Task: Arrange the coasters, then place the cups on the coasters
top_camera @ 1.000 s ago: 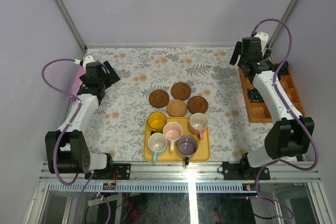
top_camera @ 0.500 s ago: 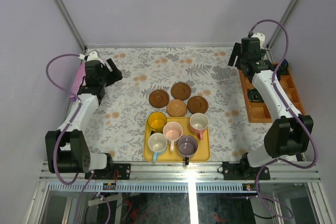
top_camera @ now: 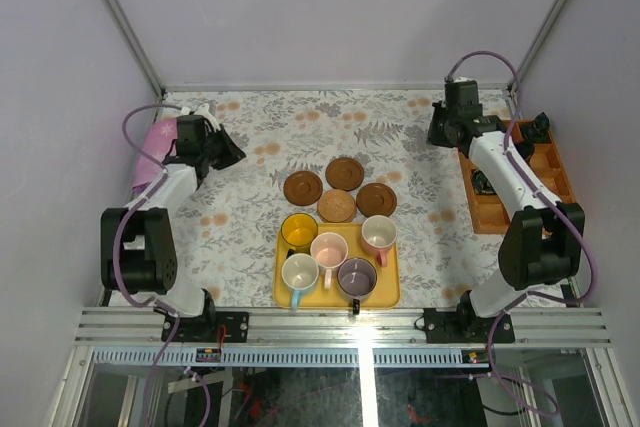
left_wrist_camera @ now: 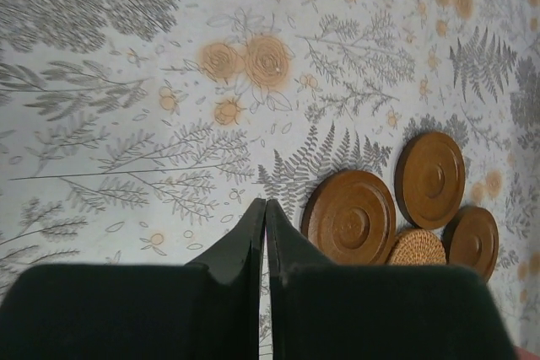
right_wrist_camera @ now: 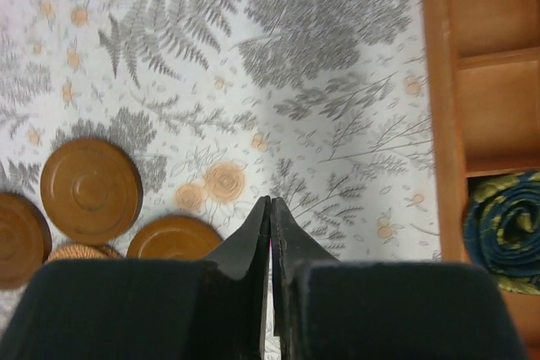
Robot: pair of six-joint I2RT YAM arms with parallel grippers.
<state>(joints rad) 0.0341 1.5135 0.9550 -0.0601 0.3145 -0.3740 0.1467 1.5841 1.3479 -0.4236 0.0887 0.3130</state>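
The left gripper (top_camera: 228,153) hovers over the flowered tablecloth (top_camera: 240,237) at the left. Its jaws are pressed together on nothing and its tips aim toward the coasters (top_camera: 303,187). Four coasters show, three dark and one pale and woven, bunched in a touching cluster at mid-table. They likely need spreading so each has room for a cup. Just nearer the arms, the five cups (top_camera: 328,248) stand upright, packed on a yellow tray (top_camera: 388,294), none on a coaster yet. The right gripper (top_camera: 440,133) hangs at the far right, likewise clenched and empty, beside a wooden box (top_camera: 492,213) of compartments. One compartment holds a rolled cloth (right_wrist_camera: 503,221). No brand, label or writing is readable anywhere.
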